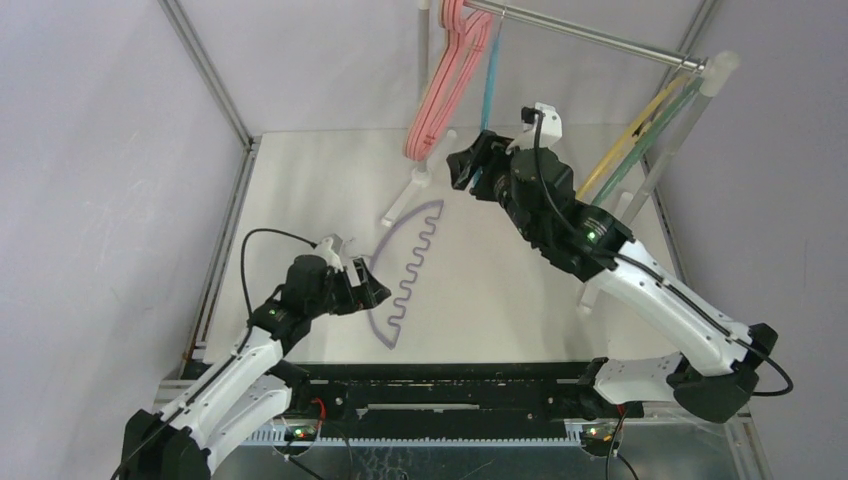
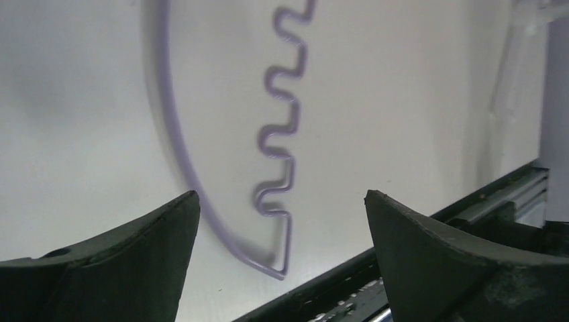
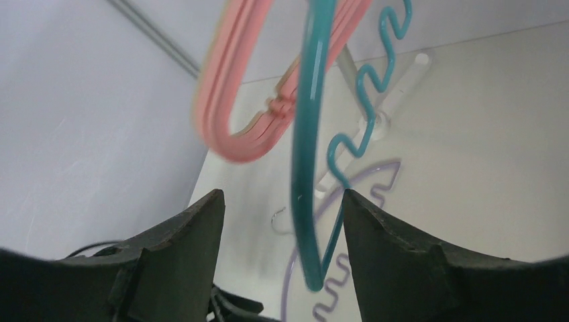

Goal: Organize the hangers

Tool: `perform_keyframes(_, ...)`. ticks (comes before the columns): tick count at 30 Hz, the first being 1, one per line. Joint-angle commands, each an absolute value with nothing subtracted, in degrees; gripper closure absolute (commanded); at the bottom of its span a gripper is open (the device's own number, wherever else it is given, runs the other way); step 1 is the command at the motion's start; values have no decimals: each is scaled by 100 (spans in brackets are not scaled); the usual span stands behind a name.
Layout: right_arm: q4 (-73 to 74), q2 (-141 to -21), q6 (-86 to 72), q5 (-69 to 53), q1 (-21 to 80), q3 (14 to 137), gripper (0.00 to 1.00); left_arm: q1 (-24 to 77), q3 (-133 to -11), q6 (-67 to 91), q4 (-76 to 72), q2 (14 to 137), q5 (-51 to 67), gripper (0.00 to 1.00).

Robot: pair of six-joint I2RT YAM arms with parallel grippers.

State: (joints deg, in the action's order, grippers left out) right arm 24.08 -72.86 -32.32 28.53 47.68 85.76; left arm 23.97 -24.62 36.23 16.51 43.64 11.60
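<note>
A purple hanger (image 1: 385, 338) with a wavy bar lies flat on the white table. My left gripper (image 1: 375, 290) hovers open at its near end, which sits between the wide-spread fingers in the left wrist view (image 2: 288, 245) without touching them. Pink hangers (image 1: 440, 90) and a blue hanger (image 1: 490, 75) hang from the grey rail (image 1: 590, 35). My right gripper (image 1: 462, 170) is raised at the blue hanger's lower end. In the right wrist view that hanger (image 3: 307, 134) dangles between the open jaws, close to the right finger, ungripped. The pink hangers (image 3: 228, 127) hang just behind.
A yellow hanger (image 1: 635, 137) and a green hanger (image 1: 650, 142) lean at the rail's right end by the white pole (image 1: 680, 130). The rail's white foot (image 1: 405, 195) rests on the table beside the purple hanger. A black frame (image 1: 450, 385) borders the near edge.
</note>
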Motion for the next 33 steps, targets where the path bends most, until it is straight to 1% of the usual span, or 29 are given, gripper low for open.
perform_keyframes(1, 2842, -6929, -2668, 3189, 5119, 8728, 28, 2353, -2053, 3910, 1114, 4455, 765, 5)
perform_keyframes(4, 3143, -6878, -2579, 3087, 5382, 8761, 28, 2184, -1885, 4159, 1031, 4481, 457, 15)
perform_keyframes(10, 3663, -6813, -2501, 3036, 5922, 8604, 28, 1891, -1919, 4215, 825, 5074, 267, 28)
perform_keyframes(11, 3744, -6805, -2534, 2969, 5980, 8590, 28, 1894, -1988, 4192, 812, 5299, 264, 30)
perform_keyframes(13, 3875, -6797, -2554, 2853, 6047, 8570, 28, 1891, -2187, 4132, 846, 5671, 303, 37)
perform_keyframes(16, 4035, -6757, -2567, 2669, 6083, 8530, 28, 1895, -2607, 3979, 986, 6170, 394, 41)
perform_keyframes(19, 4101, -6696, -2585, 2360, 6081, 8402, 28, 1896, -2983, 3798, 1249, 6512, 256, 53)
perform_keyframes(24, 4174, -6523, -2623, 1854, 6022, 8090, 29, 1904, -3506, 3460, 1569, 6967, 145, 65)
perform_keyframes(26, 4198, -6438, -2532, 1578, 5942, 7968, 29, 1934, -3671, 3381, 1652, 7250, 199, 67)
perform_keyframes(30, 4542, -6274, -2194, 1328, 5889, 7752, 30, 2020, -3798, 3358, 1801, 7477, 184, 68)
perform_keyframes(33, 4620, -6096, -2084, 1321, 5797, 7516, 29, 2051, -3817, 3428, 1790, 7398, 147, 63)
